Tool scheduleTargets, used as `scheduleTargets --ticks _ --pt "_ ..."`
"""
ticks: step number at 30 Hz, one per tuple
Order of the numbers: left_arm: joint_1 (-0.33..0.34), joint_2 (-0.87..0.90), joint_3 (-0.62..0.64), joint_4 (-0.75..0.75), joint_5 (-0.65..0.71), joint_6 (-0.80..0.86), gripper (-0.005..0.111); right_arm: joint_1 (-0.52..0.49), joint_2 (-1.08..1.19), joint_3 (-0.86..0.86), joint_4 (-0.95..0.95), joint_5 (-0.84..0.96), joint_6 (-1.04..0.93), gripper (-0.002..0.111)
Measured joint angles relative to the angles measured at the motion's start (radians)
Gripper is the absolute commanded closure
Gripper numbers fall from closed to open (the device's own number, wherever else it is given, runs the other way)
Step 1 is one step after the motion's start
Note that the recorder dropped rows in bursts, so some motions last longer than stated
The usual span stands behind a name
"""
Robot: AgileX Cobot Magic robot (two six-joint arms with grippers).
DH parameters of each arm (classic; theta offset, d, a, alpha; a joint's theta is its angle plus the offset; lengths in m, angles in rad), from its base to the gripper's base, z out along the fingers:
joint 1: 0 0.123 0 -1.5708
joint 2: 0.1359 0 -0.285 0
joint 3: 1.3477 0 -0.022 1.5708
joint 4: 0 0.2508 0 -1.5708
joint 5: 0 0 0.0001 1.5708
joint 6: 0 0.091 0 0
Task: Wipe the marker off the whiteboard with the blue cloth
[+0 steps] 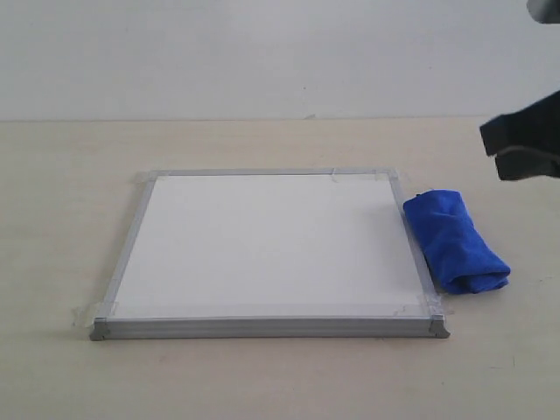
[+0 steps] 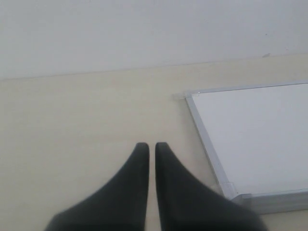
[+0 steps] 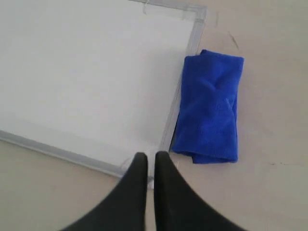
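- Nearest the camera is the near rail of the whiteboard [image 1: 262, 327], a grey frame with corner caps and clear tape at the corners, lying flat on the pale table [image 1: 52, 219].
- My left claw [image 2: 150, 147] hangs over bare table off the board's left side. Its fingers are together and hold nothing. The outside camera does not show it at all.
- On the white face of the board I can find no marker in any of the three views. It looks clean from edge to edge, though a faint trace could be too thin to see.
- My blue cloth [image 1: 455, 242] lies bunched in a roll on the table against the board's right rail, running near to far. Nothing grips it.
- My right claw [image 3: 147, 156] hangs to the right of the board, up off the table and clear of the cloth. Its fingers are together and empty.
- My judgement: the wiping looks done, with the cloth laid aside and both arms clear of it.
- If a mark does remain, my right claw would need to spread its fingers, drop onto the roll, pinch it and drag it left across the board.
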Motion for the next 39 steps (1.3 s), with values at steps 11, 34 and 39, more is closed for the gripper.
scheduleTargets --ticks 11,34,39 --pt "0.0 0.0 0.0 0.0 0.0 0.0 0.102 0.0 -0.109 0.076 0.006 0.009 -0.004 0.108" --pt "0.0 0.0 0.0 0.0 0.0 0.0 0.102 0.012 -0.675 0.082 0.048 -0.025 0.009 0.108" --pt "0.0 0.0 0.0 0.0 0.0 0.0 0.102 0.012 -0.81 0.224 0.054 -0.209 -0.101 0.108"
